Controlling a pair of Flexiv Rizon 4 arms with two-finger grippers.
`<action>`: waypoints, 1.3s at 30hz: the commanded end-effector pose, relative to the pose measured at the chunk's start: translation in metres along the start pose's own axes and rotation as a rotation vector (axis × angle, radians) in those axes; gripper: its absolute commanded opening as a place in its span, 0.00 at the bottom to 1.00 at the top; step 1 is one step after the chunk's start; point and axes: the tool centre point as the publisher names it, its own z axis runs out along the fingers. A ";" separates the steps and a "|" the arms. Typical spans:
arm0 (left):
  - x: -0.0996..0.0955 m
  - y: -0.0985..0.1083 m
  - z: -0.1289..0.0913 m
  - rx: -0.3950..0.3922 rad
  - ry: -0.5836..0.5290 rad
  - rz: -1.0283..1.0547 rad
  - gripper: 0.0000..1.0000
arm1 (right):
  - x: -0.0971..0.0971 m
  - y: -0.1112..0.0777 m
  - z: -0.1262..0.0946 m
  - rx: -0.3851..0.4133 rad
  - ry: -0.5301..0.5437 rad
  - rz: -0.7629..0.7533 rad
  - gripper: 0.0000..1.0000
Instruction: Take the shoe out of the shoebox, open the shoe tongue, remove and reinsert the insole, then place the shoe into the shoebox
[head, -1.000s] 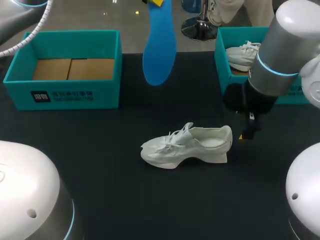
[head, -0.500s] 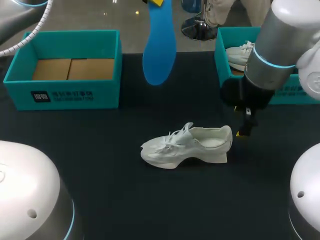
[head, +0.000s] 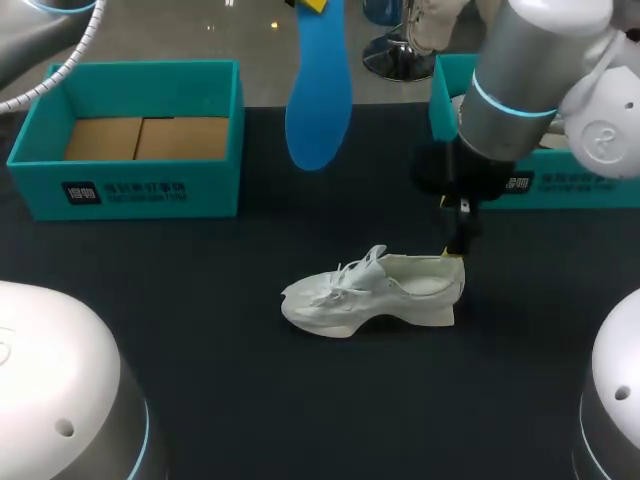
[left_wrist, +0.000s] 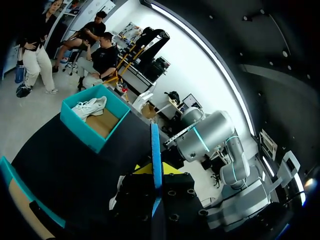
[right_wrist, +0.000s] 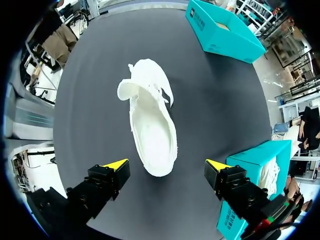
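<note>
Right pincer (right_wrist: 166, 165) is spread wide, fingers well apart, hanging just above the heel of the shoe (right_wrist: 150, 125) and gripping nothing. From the head view that right pincer (head: 456, 245) sits right at the heel's rim. Up at the far side, the left pincer (head: 312, 5) is clamped on the insole (head: 318, 100), which dangles in the air, well above the surface (head: 200, 340). In the left wrist view the left pincer (left_wrist: 156, 171) shows yellow on either side of the insole (left_wrist: 155, 150), seen edge-on, running straight out from between the fingers.

That dark surface carries everything. At the far left, the left box (head: 130, 185), teal, shows its cardboard floor. At the far right, the right box (head: 440, 110), same teal, is half hidden behind the right arm, and the right wrist view shows a second shoe (right_wrist: 270, 175) lying inside it.

The white shoe (head: 375, 290) stands on its sole near the middle of the surface, toe to the left, heel to the right, opening facing up, outside both boxes and well apart from them.
</note>
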 end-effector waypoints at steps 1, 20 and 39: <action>-0.001 0.000 -0.001 -0.001 0.002 0.001 0.00 | -0.010 0.016 0.024 -0.004 0.020 0.002 1.00; -0.001 0.000 -0.001 -0.001 0.002 0.001 0.00 | -0.020 0.026 0.083 -0.027 0.038 0.008 1.00; -0.001 0.000 -0.001 -0.001 0.002 0.001 0.00 | -0.015 0.015 0.120 0.005 0.103 -0.014 0.00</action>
